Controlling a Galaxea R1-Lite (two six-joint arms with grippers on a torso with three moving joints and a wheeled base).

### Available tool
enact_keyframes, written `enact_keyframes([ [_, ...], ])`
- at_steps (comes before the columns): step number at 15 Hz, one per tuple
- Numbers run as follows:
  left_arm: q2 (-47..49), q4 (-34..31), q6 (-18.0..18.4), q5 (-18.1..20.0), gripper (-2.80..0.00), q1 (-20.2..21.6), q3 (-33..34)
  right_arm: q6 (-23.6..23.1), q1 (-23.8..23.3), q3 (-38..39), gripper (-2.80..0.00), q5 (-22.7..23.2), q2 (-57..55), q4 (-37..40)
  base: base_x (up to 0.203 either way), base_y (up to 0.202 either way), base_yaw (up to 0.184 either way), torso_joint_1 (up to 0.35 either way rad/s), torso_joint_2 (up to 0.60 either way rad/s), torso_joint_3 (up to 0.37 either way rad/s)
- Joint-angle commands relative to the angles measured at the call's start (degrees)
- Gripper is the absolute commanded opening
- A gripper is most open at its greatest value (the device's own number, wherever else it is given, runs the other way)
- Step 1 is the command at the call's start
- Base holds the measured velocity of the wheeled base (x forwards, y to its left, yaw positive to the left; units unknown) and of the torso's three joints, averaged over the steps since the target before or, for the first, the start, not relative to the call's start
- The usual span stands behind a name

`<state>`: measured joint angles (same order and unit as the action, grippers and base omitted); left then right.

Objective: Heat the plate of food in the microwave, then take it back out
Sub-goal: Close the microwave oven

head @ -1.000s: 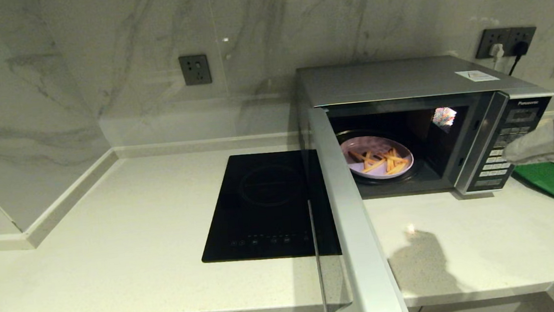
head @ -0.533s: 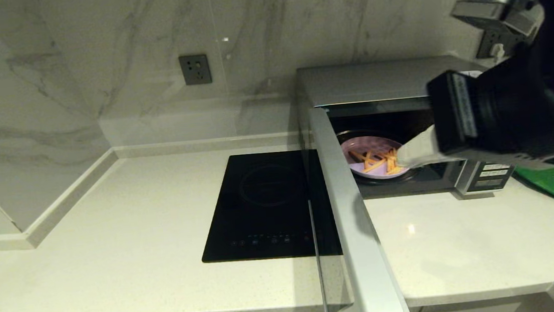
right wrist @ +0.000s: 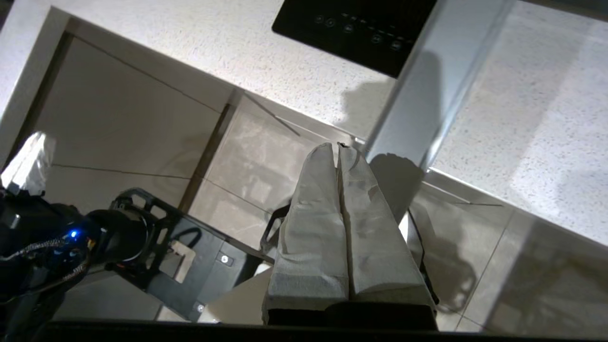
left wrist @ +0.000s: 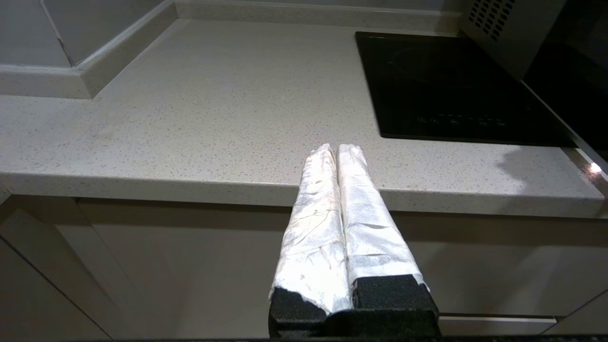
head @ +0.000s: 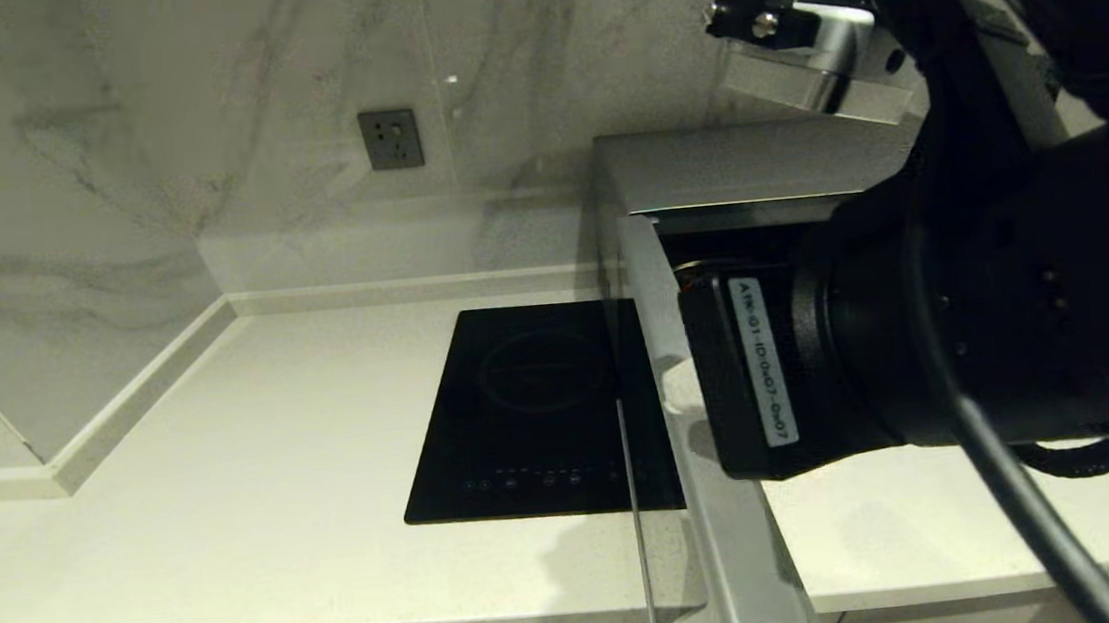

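Note:
The silver microwave (head: 732,160) stands at the back right with its door (head: 721,498) swung wide open toward me. My right arm (head: 929,349) crosses in front of the cavity, so the plate of food is hidden. In the right wrist view my right gripper (right wrist: 338,147) is shut on nothing. Its white-wrapped fingers (right wrist: 313,213) hang beside the free end of the door (right wrist: 418,95), out past the counter edge and above the floor. My left gripper (left wrist: 337,148) is shut and empty, parked low in front of the counter edge.
A black glass induction hob (head: 538,413) lies flush in the white counter (head: 258,478), just left of the open door. A wall socket (head: 390,139) sits on the marble backsplash. A raised ledge (head: 131,399) borders the counter's left side. The robot's base (right wrist: 156,247) shows below.
My right arm has swung from beside the keypad leftward across the microwave's opening and close to the head camera. It now covers the plate, keypad and green tray seen earlier.

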<state>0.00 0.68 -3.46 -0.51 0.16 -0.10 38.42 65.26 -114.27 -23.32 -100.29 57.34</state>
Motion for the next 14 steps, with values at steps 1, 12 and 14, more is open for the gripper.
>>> enact_keyframes([
  [1,0.0,0.0,-0.1,0.0,-2.80,0.0,0.0,0.3,0.6,0.1,-2.80,-0.1,-1.4,0.1,0.000,0.000,0.000,0.000,0.00,0.000],
  [12,0.0,0.0,-0.1,0.0,-2.80,0.0,0.0,2.1,0.5,9.7,-2.80,2.3,0.3,0.3,0.000,0.000,0.000,0.000,0.00,0.000],
  [14,0.0,0.0,-0.1,0.0,-2.80,0.0,0.0,2.6,0.1,11.7,-2.80,1.9,2.1,0.3,0.000,0.000,0.000,0.000,0.00,0.000],
])
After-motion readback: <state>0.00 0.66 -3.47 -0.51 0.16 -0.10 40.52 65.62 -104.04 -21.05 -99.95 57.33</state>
